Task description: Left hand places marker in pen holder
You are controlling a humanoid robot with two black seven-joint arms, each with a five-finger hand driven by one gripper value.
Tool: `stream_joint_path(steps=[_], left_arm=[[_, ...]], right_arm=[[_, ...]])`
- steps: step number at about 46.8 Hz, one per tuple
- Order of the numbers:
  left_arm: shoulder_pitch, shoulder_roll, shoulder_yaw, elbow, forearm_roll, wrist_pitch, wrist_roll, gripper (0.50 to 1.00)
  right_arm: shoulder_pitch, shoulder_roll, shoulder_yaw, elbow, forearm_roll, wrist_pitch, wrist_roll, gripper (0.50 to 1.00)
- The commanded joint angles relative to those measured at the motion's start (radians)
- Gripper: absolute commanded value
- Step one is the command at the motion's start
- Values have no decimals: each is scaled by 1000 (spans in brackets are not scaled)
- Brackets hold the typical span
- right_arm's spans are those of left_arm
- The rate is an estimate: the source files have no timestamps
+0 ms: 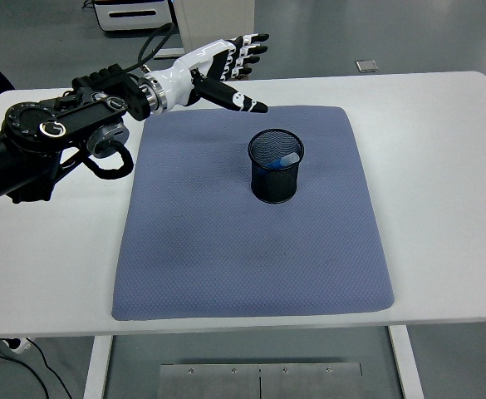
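Across the middle of the frame a white table (442,166) fills most of the view, near edge running along the bottom. A blue-grey textured mat (251,258) lies on it, roughly square, slightly skewed, covering the centre. A black mesh pen holder (276,166) stands upright on the mat's upper half. The marker (287,158) sits inside it, blue, leaning against the right wall, only partly visible through the mesh. The left hand (222,66) is at upper left, over the table's far edge and the mat's upper left corner, close to the holder; fingers extended and spread, thumb pointing toward the holder, grasping nothing. Black arm enters from the left edge, cable looped beside it. Grey floor behind the table, white cabinet base (130,15) at top, small square floor plate (366,65) at upper right. Metal frame under the table at bottom.
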Motion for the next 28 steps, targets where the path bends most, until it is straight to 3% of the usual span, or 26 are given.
stream_joint_path(steps=[1, 7, 15, 28], left_arm=[[20, 11, -18, 7, -15, 13, 1, 1000], [75, 52, -61, 7, -42, 48, 1, 1000], [156, 110, -156, 7, -87, 47, -2, 1000], [336, 204, -293, 7, -154, 39, -100, 1000]], right_arm=[[0, 0, 0, 0, 1, 0, 1, 1000], [0, 0, 0, 0, 1, 0, -1, 1000], [0, 0, 0, 0, 1, 0, -1, 1000], [0, 0, 0, 0, 1, 0, -1, 1000]])
